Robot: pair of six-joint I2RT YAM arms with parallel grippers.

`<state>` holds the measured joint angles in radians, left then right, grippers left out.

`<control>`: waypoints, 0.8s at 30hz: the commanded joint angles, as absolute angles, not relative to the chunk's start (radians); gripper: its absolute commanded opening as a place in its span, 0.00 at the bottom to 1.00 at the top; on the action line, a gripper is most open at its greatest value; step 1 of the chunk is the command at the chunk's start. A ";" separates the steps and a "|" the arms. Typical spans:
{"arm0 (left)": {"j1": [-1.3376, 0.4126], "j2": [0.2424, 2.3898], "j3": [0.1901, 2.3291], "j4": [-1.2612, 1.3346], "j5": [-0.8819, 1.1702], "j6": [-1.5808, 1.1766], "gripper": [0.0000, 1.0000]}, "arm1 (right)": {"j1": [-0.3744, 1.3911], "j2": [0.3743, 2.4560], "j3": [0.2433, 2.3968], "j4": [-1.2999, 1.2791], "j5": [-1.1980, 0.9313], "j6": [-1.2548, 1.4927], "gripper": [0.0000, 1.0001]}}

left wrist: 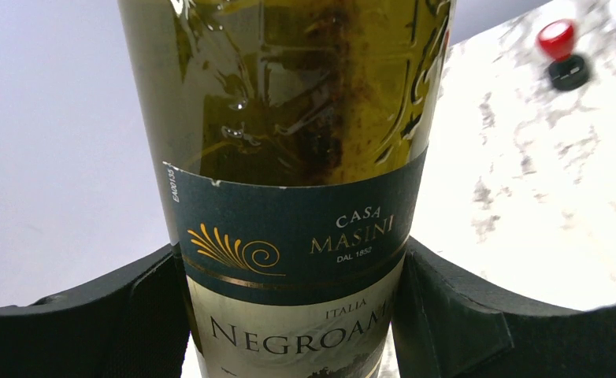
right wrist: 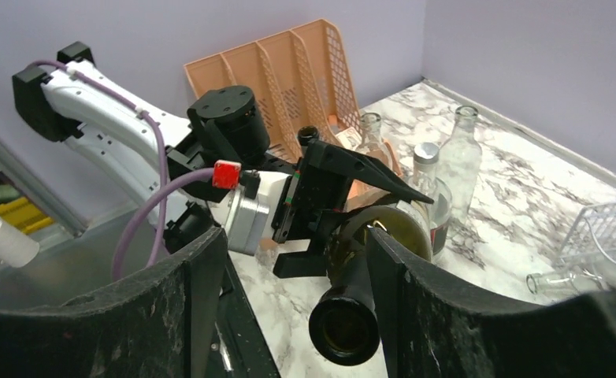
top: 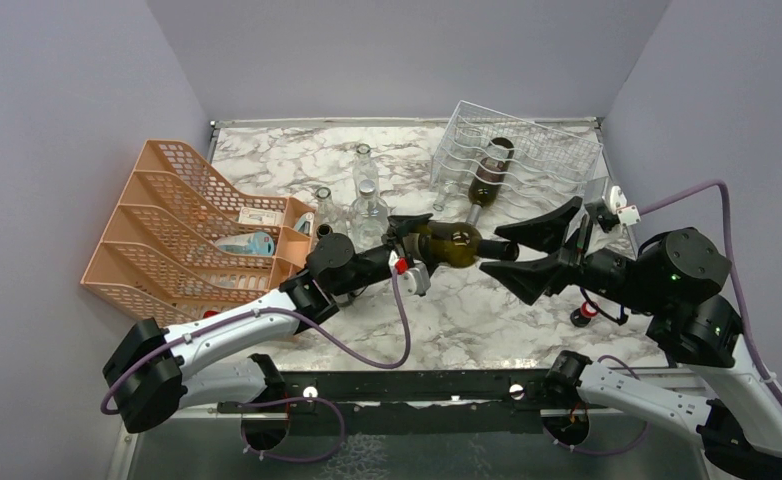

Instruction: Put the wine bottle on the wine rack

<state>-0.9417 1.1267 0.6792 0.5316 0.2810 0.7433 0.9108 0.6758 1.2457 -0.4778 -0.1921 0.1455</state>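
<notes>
Left claw: we see it clamped on the Negroamaro wine bottle, centre frame.
Right claw: wide, straddling its neck.

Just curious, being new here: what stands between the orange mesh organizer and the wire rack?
Several clear glass bottles stand upright there; the top view shows them best.

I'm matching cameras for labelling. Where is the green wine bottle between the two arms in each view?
Top external: wine bottle sideways at centre.
Left wrist: wine bottle fills the middle, label showing.
Right wrist: wine bottle at bottom centre, mouth toward camera.
Shared landmark: marble table.
</notes>
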 commanded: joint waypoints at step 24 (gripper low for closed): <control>-0.938 1.250 0.948 0.516 0.203 1.726 0.00 | 0.919 0.714 1.363 -1.019 0.189 0.230 0.68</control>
